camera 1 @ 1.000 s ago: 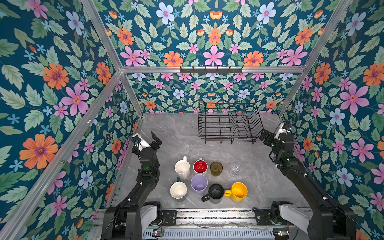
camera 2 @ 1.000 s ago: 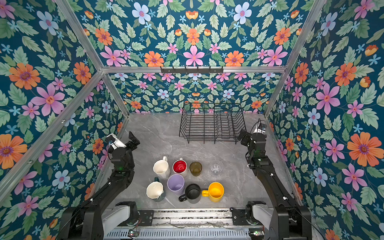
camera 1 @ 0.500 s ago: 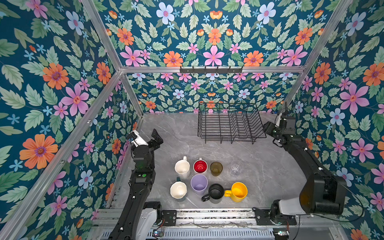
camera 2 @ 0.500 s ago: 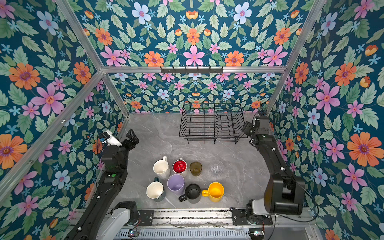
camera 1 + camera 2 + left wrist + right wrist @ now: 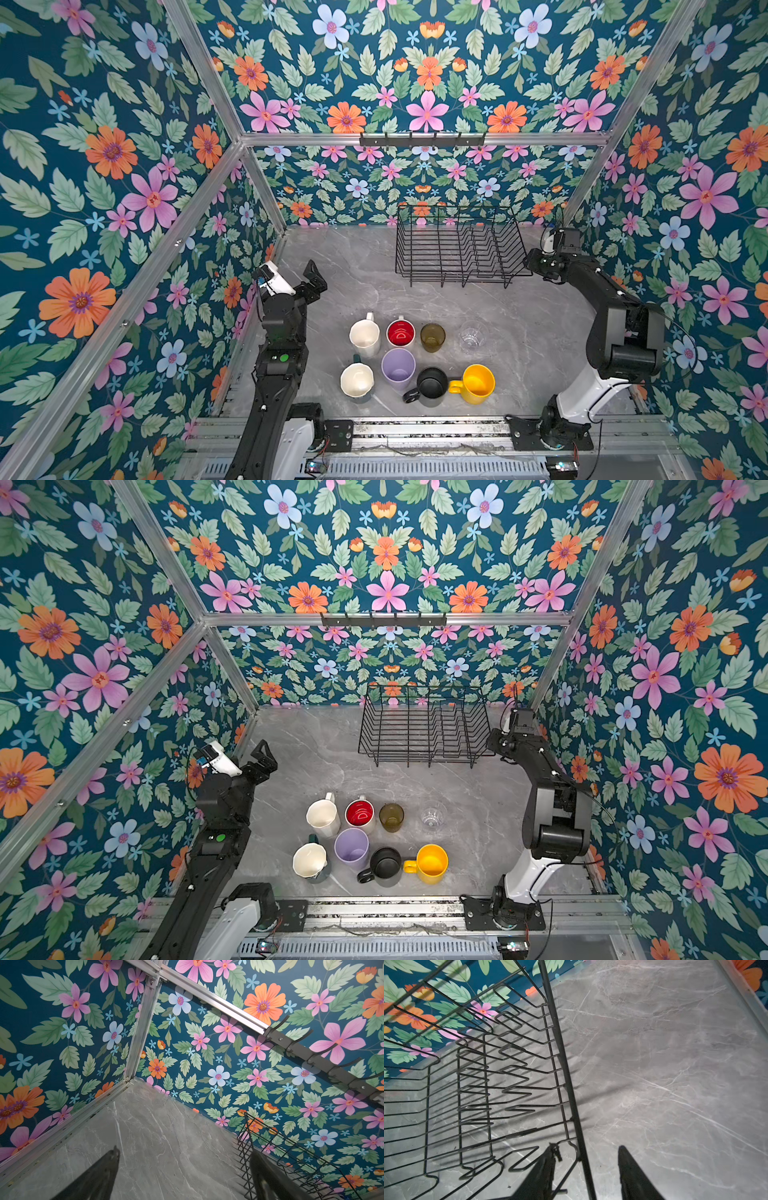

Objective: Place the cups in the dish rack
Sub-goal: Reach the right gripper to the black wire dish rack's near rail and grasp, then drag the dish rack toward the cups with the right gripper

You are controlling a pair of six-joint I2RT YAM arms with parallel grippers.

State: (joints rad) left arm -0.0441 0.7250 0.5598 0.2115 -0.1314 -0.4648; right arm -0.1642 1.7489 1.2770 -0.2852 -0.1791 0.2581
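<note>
End effector on my right arm [image 5: 586, 1147], jaws apart, straddles the right rim of the dish rack [image 5: 459, 253]; my left end effector [image 5: 316, 277], spread wide, sits nearer the cups [image 5: 398, 365] on the counter [image 5: 332, 257], well apart from the rack.

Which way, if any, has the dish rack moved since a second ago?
No. The dish rack keeps its place near the back wall.

Grey marbled desk [image 5: 340, 257], boxed in by floral walls [image 5: 104, 104] edged with aluminium bars [image 5: 299, 139]. A black hook rail [image 5: 422, 140] is fixed to the back bar, carrying what look like six hooks. A metal track [image 5: 428, 428] runs along the desk's near edge.
</note>
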